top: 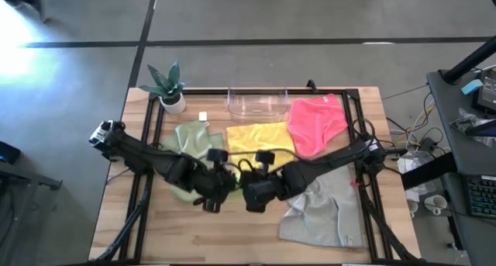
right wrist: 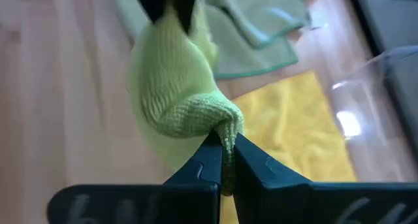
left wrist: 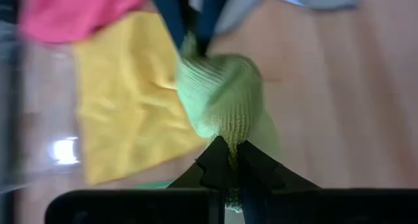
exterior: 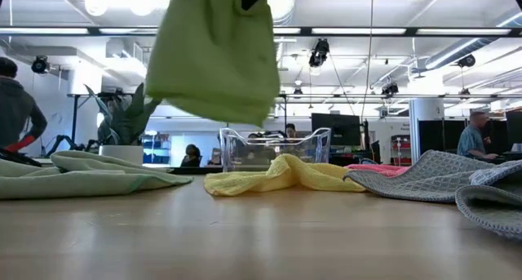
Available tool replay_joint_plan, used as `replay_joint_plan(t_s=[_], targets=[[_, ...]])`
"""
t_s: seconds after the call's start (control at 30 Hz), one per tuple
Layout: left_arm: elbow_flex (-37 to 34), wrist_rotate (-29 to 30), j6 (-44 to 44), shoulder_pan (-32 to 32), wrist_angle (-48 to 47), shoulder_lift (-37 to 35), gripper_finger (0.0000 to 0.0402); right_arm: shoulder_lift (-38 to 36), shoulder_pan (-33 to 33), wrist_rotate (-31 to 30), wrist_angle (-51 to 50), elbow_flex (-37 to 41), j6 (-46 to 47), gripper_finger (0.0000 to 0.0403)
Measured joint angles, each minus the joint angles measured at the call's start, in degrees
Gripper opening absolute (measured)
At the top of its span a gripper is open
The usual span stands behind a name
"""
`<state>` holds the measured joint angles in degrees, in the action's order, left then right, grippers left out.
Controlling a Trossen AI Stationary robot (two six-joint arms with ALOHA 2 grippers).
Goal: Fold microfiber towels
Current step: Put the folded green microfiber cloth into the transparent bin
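Both grippers hold the lime green towel [exterior: 216, 55] in the air over the table's middle. My left gripper [top: 211, 196] and my right gripper [top: 253, 198] are shut on it, close together. The sage green towel [top: 192, 138], the yellow towel [top: 260, 138], the hot pink towel [top: 314, 122] and the light grey towel [top: 325, 208] lie on the table. My left gripper pinches a bunched edge of the lime green towel [left wrist: 230, 129] between its two fingers. The towel runs from there to the other gripper and hangs below, clear of the table. My right gripper pinches a bunched, gathered edge of the lime green towel [right wrist: 225, 129] between its two fingers. The cloth sags from there toward the left gripper [right wrist: 166, 5] and hangs clear of the table.
A clear plastic bin [top: 257, 103] stands at the far edge, and a potted plant [top: 167, 88] at the far left corner. Bare wood shows along the near edge [top: 232, 239]. People show in the room beyond the table.
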<state>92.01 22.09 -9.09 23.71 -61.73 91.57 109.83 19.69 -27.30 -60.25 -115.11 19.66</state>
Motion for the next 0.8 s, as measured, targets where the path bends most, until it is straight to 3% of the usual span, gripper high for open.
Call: replay_joint_plan(t_s=[0.4,0.67,0.8], targets=[[0.04,7.2,12.33,-15.53,0.42,-3.88,0.0008,-1.96,-12.32,-1.54,-3.85,-6.39,-8.37,0.0008],[0.02,6.87,22.77,-30.07,10.47,-4.65,0.0008,-2.2,-24.05,-1.77,-5.25,-10.74,-13.66,0.0008],[0.0,4.0,26.37,-36.98,16.36,-3.81,0.0008,-2.02,-30.35,0.09,-4.09,-12.06,-17.85,0.0008]])
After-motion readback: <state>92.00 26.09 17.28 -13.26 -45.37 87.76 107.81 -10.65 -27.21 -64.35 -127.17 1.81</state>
